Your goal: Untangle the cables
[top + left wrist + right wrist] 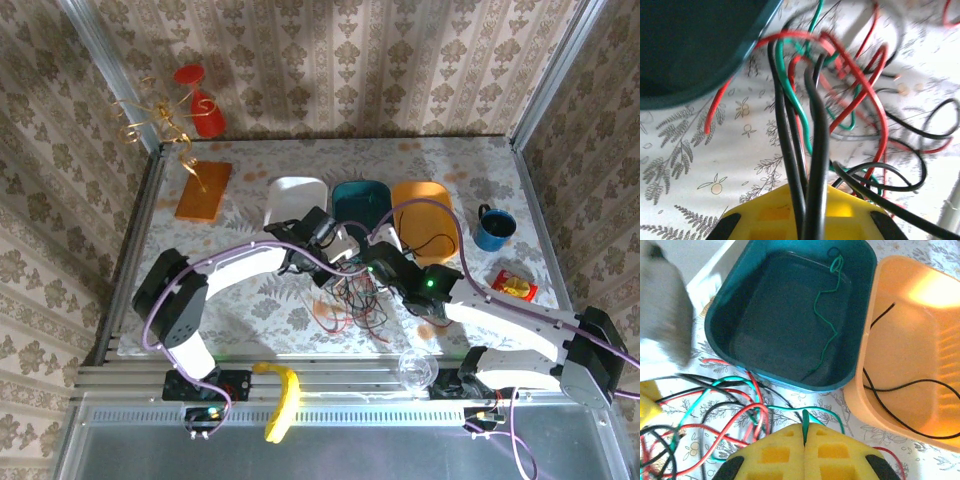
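Three trays are seen from the top external view: a white tray [295,195], a teal tray [360,200] and an orange tray [425,205], set in a row on the tabletop [258,312]. The cables [350,302] lie in a red, green and black tangle just in front of the teal tray. The left claw [335,262] and right claw [385,262] are lowered over them, but their setting cannot be told from here.

In the left wrist view, the left claw [812,210] is shown pinching several black strands of the cables [816,130]. These run up between its yellow fingers [770,215] toward the teal tray [690,50], which is cut off at the upper left. The farther loops are blurred.

In the right wrist view, the right claw [805,440] is pressed together, with one green strand of the cables [756,412] pinched in its seam. A green strand inside the teal tray [790,315], too fine to be traced from above, is made plain here. A black strand is seen in the orange tray [910,340]. A grey blur left of the teal tray cannot be identified.
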Controlling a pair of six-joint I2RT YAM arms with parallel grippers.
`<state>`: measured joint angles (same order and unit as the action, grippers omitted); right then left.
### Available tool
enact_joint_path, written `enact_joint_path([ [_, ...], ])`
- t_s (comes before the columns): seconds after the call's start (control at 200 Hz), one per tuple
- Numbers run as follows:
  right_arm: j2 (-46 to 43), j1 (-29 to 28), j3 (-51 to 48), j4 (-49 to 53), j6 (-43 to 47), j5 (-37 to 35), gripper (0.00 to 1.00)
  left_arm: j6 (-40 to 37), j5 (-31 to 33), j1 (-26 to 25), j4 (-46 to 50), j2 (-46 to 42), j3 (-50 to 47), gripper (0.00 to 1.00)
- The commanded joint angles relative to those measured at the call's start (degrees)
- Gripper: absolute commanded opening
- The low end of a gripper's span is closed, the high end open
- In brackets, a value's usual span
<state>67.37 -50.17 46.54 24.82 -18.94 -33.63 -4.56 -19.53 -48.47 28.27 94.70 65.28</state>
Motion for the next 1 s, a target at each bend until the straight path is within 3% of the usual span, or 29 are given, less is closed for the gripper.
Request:
enact_joint_path([
  [0.0,-0.44,2.17,-2.68,0.77,-3.63,0.31,0.00,-2.60,-5.85,-0.40,-2.21,-6.59,1.07,0.00],
  [0.14,-3.62,6.14,-5.29,-0.69,-5.71,5.27,0.00,-3.09,-9.29,-0.40,0.03,-8.01,2.56,0.00],
  [0.25,-7.71,8.88,-6.60,-4.26,-4.98,13.70,0.00,-3.41,-9.42,-0.29,0.98,-6.53,2.72,0.00],
  [0.415,-8.43,8.83,-2.94,-7.20,-2.00,28.12,0.00,-3.90,-8.79,-0.39,-0.28,-2.09,2.83,0.00],
  [0.555,-8.96,7.94,-0.05,-10.77,-2.69,35.38,0.00,-4.21,-7.39,-0.38,-0.86,1.19,3.62,0.00],
  [0.73,-14.02,8.90,1.39,-12.46,-4.47,32.73,0.00,-4.23,-5.96,-0.42,-0.07,3.04,4.09,0.00],
  [0.855,-17.88,9.48,1.89,-10.58,-2.37,24.36,0.00,-4.32,-4.97,-0.42,0.41,2.78,3.26,0.00],
  [0.995,-20.22,9.19,3.66,-5.61,1.20,10.22,0.00,-4.76,-3.40,-0.27,1.96,2.69,1.76,0.00],
])
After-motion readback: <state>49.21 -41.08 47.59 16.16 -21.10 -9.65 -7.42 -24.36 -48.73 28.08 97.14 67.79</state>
